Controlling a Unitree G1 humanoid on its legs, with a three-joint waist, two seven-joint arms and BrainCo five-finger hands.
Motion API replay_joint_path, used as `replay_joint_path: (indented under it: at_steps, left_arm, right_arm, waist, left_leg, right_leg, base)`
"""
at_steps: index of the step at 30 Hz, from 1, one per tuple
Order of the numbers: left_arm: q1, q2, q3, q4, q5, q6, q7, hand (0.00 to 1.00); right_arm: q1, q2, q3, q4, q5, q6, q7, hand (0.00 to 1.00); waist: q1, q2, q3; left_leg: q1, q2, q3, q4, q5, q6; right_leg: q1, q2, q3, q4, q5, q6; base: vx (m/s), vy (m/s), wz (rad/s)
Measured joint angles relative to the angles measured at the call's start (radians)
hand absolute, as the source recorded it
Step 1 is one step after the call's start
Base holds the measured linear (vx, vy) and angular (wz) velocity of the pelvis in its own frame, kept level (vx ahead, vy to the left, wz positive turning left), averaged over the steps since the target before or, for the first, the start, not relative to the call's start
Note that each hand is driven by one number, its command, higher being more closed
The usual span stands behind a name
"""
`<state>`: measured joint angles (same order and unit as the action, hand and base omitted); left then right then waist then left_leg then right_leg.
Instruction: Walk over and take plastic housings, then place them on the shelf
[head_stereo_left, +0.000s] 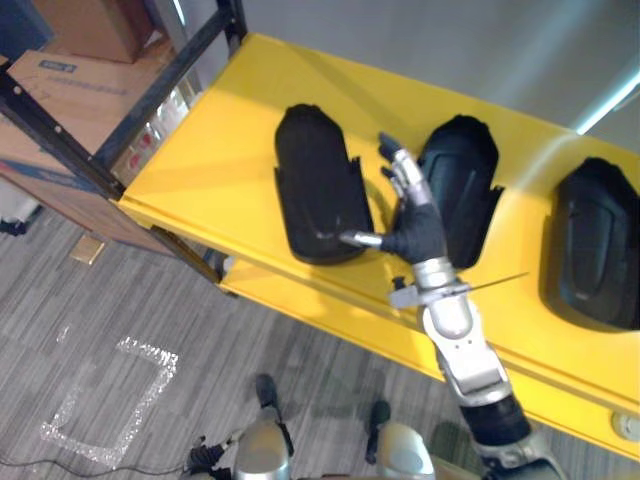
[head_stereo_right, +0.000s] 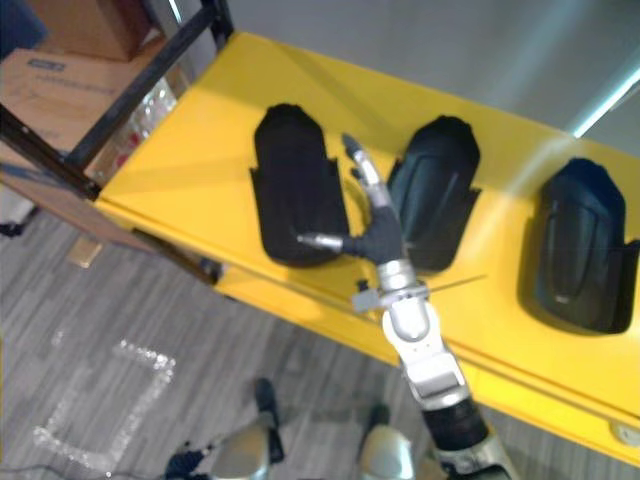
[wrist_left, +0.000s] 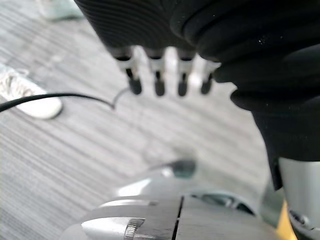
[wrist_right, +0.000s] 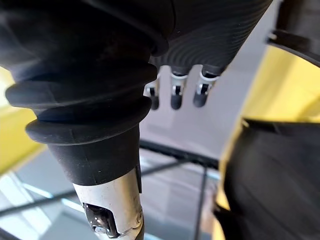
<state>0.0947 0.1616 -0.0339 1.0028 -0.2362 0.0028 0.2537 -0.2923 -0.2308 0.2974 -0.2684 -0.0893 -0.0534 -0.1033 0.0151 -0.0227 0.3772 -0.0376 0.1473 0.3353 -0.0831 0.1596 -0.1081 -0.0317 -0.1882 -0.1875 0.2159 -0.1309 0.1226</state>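
Three black plastic housings lie in a row on the yellow shelf (head_stereo_left: 220, 140): a left one (head_stereo_left: 318, 185), a middle one (head_stereo_left: 462, 185) and a right one (head_stereo_left: 598, 245). My right hand (head_stereo_left: 415, 225) hovers over the gap between the left and middle housings. It is open, with fingers straight and pointing to the shelf's back, and holds nothing. Its thumb sticks out sideways over the left housing's near corner. In the right wrist view a housing (wrist_right: 280, 185) lies at the right, beside the hand. My left hand (wrist_left: 157, 75) hangs over the floor, fingers relaxed and empty.
A black rack frame (head_stereo_left: 150, 95) with cardboard boxes (head_stereo_left: 70, 80) stands left of the shelf. A taped square (head_stereo_left: 110, 400) marks the grey floor in front. A person's white shoe (wrist_left: 30, 102) rests on the floor in the left wrist view.
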Motion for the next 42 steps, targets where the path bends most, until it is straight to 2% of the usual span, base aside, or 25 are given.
replay_joint_path:
  at_steps: [6, 13, 20, 22, 24, 26, 30, 36, 42]
  left_arm:
    - [-0.020, 0.008, -0.029, -0.001, 0.000, 0.002, 0.000, 0.00]
    - [-0.028, 0.010, -0.029, -0.001, 0.000, 0.014, 0.000, 0.00]
    - [-0.028, 0.010, -0.030, -0.001, 0.000, 0.017, 0.001, 0.00]
    - [-0.028, 0.010, -0.030, -0.001, 0.000, 0.018, 0.001, 0.00]
    - [-0.028, 0.010, -0.030, -0.001, 0.001, 0.020, 0.001, 0.00]
    - [-0.028, 0.010, -0.030, -0.002, 0.001, 0.021, 0.001, 0.00]
    - [-0.028, 0.010, -0.032, -0.002, 0.000, 0.022, 0.002, 0.00]
    - [-0.028, 0.019, -0.059, -0.006, -0.001, 0.022, 0.005, 0.00]
    - [-0.028, 0.022, -0.067, -0.009, -0.001, 0.022, 0.006, 0.00]
  right_arm:
    - [0.001, -0.013, 0.032, -0.006, 0.002, 0.055, 0.039, 0.00]
    - [0.001, -0.013, 0.040, -0.006, -0.002, 0.100, 0.035, 0.00]
    - [0.001, -0.012, 0.040, -0.006, -0.019, 0.098, -0.009, 0.00]
    - [0.001, -0.013, 0.039, -0.005, -0.024, 0.083, -0.021, 0.00]
    - [0.001, -0.012, 0.039, -0.007, -0.025, 0.039, -0.044, 0.00]
    - [0.001, -0.012, 0.038, -0.012, -0.025, 0.014, -0.054, 0.00]
    - [0.001, -0.011, 0.038, -0.042, -0.027, -0.011, -0.074, 0.00]
    - [0.001, -0.011, 0.039, -0.042, -0.048, -0.005, -0.073, 0.00]
    - [0.001, -0.011, 0.039, -0.032, -0.093, 0.039, -0.078, 0.00]
  waist:
    - [-0.003, 0.009, 0.034]
    - [-0.003, 0.007, 0.038]
    - [-0.003, 0.007, 0.038]
    - [-0.003, 0.007, 0.038]
    - [-0.003, 0.007, 0.038]
    - [-0.003, 0.007, 0.038]
    - [-0.003, 0.007, 0.038]
    - [-0.004, 0.007, 0.038]
    - [-0.004, 0.008, 0.038]
  left_leg:
    - [0.000, 0.000, 0.000, 0.000, 0.000, 0.000]
    - [-0.007, -0.002, -0.005, 0.000, 0.000, 0.000]
    - [-0.009, -0.003, -0.008, 0.000, 0.000, 0.000]
    - [-0.009, -0.003, -0.008, 0.000, 0.000, 0.000]
    - [-0.008, -0.003, -0.009, 0.000, 0.000, 0.000]
    - [-0.007, -0.003, -0.010, 0.000, 0.000, 0.000]
    - [-0.005, -0.004, -0.010, 0.000, 0.000, 0.000]
    - [-0.004, -0.004, -0.010, 0.000, 0.000, 0.000]
    - [-0.004, -0.005, -0.010, 0.000, 0.000, 0.000]
  right_leg:
    - [-0.002, -0.001, 0.000, 0.003, -0.001, 0.001]
    - [-0.005, -0.002, -0.004, 0.003, -0.002, 0.002]
    - [-0.005, -0.002, -0.005, 0.003, -0.002, 0.002]
    - [-0.004, -0.002, -0.005, 0.003, -0.002, 0.002]
    - [-0.003, -0.003, -0.005, 0.003, -0.002, 0.002]
    - [-0.002, -0.003, -0.006, 0.003, -0.002, 0.002]
    - [0.000, -0.003, -0.006, 0.004, -0.002, 0.002]
    - [-0.001, -0.004, -0.005, 0.004, -0.002, 0.003]
    - [-0.001, -0.004, -0.005, 0.004, -0.002, 0.003]
  base:
    - [0.00, 0.000, 0.00]
    - [0.00, 0.001, 0.01]
    - [0.00, 0.000, 0.00]
    - [0.00, 0.000, 0.00]
    - [0.00, 0.000, 0.00]
    - [0.00, 0.000, 0.00]
    - [0.00, 0.000, 0.00]
    - [0.00, 0.000, 0.00]
    - [0.00, 0.000, 0.00]
